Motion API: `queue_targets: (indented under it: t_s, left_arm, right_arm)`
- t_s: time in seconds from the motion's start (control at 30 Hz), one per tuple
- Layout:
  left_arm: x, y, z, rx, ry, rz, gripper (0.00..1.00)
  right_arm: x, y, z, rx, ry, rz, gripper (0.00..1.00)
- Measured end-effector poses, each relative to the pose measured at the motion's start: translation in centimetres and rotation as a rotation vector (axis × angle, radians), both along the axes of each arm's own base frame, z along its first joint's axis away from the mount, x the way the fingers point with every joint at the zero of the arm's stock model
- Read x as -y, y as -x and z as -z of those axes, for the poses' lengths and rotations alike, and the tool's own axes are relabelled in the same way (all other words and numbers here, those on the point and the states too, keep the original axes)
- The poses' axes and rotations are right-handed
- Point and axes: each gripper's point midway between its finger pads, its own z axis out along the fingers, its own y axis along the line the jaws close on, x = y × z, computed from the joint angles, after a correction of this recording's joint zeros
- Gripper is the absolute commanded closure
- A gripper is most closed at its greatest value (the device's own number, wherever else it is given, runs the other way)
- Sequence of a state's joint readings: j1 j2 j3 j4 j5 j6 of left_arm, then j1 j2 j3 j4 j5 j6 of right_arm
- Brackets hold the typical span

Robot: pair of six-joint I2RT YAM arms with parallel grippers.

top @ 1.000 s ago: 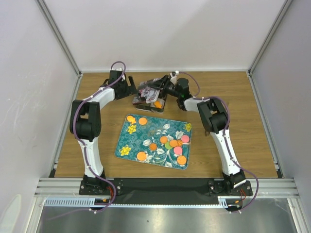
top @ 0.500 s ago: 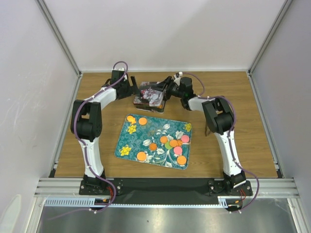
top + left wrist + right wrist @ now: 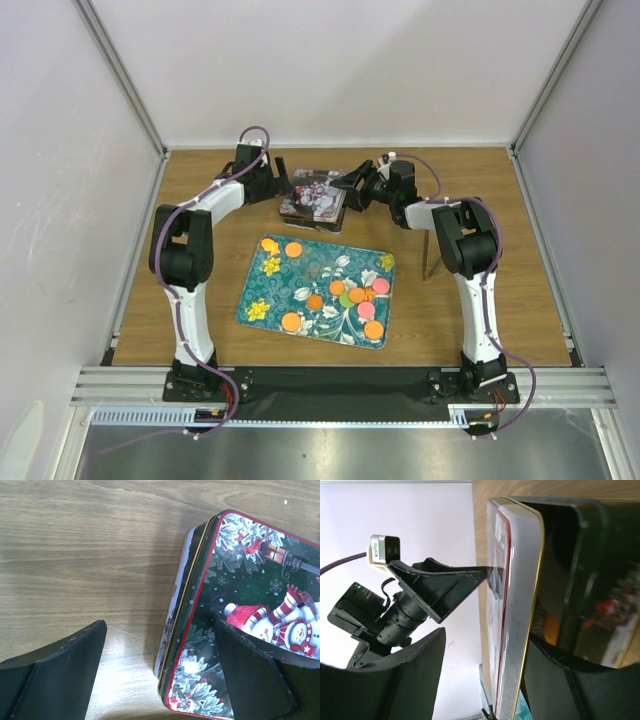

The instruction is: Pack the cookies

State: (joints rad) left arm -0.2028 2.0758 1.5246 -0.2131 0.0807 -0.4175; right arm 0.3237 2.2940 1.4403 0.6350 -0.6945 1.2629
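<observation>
the tin [image 3: 313, 197] stands at the far middle of the tabletop [image 3: 525, 270], flanked closely on both sides: the left gripper [image 3: 284, 186] straddles its left edge, the right gripper [image 3: 352, 193] its right rim, jaws spread on each. the tray [image 3: 312, 268] of cookies [image 3: 291, 322] fills the near middle. tin and tray stand just apart. bare wood lies open toward the left and right walls [image 3: 60, 200], widest on the right.
</observation>
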Motion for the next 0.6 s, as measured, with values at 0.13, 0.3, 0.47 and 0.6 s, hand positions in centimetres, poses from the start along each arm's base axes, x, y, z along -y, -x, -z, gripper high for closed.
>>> queue_targets:
  t_s: [0.13, 0.3, 0.47, 0.6]
  left_arm:
    - [0.4, 0.1, 0.0, 0.000, 0.000, 0.007, 0.05]
    - [0.6, 0.1, 0.0, 0.001, 0.000, 0.011, 0.05]
    - [0.8, 0.3, -0.1, -0.003, -0.002, 0.016, 0.05]
    - [1.5, 0.4, -0.4, -0.002, -0.006, 0.036, 0.04]
  right_arm:
    - [1.2, 0.2, 0.6, -0.020, 0.014, 0.014, 0.34]
    - [2.7, 0.3, 1.1, -0.038, 0.024, 0.035, 0.34]
    - [4.4, 0.4, 1.2, -0.037, 0.060, 0.059, 0.34]
    - [5.3, 0.3, 1.8, -0.041, 0.118, 0.078, 0.33]
